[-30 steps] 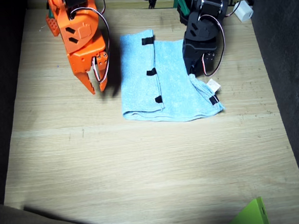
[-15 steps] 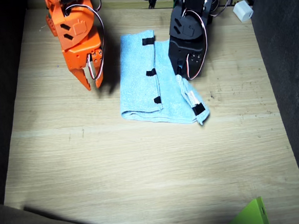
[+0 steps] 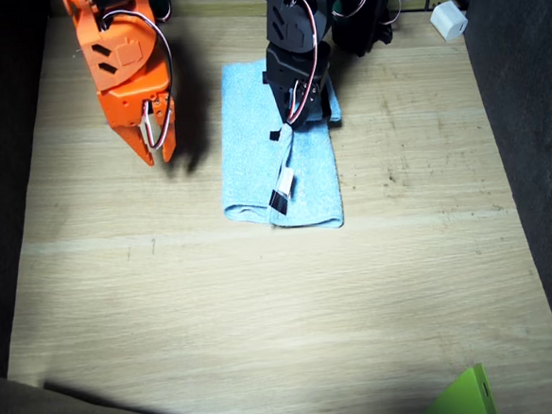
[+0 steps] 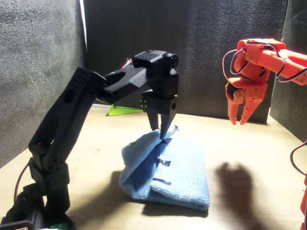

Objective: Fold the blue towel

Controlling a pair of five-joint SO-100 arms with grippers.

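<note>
Blue towel is folded into a narrow strip, its edge pinched and lifted by the left hand; right hand hangs slightly spread alongside.

Far edge of blue towel hidden beneath left gripper in fixed view. Green object cut off at bottom edge, kind indeterminable. Right arm cropped at front view's side.

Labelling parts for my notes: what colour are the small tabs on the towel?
Black tabs on the light blue towel; clearest in the fixed view.
</note>
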